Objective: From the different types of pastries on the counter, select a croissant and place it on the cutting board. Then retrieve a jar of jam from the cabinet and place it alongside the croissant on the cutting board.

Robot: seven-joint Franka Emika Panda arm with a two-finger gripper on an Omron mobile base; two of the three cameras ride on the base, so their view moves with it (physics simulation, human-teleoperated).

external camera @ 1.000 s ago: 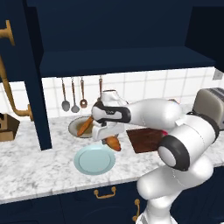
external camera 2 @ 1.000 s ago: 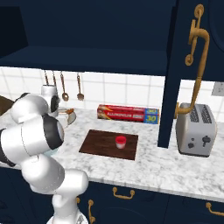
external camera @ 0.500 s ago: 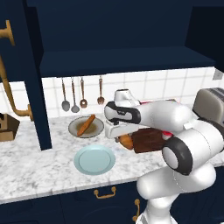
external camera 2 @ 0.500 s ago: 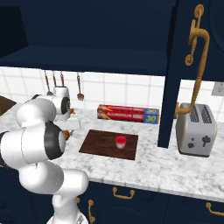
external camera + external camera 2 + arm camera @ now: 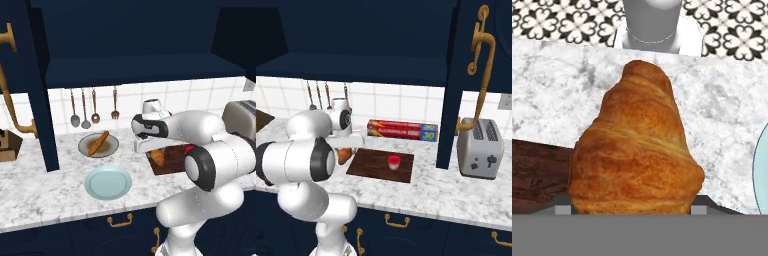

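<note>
The two-finger gripper (image 5: 156, 151) grips the stubby golden-brown ridged croissant (image 5: 636, 150), holding it over the left edge of the dark reddish-brown wooden cutting board (image 5: 172, 161). The croissant's long axis lies level, across the direction of the fingers, tapered tip pointing toward the robot's base.

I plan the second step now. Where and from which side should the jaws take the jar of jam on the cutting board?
Probably from straight above, closing across the body just under the lid. The jar of jam stands upright on the cutting board, squat and round, so any pair of opposite sides would serve. Board lies bare around it, and the croissant, held in the gripper, is over the far end.
</note>
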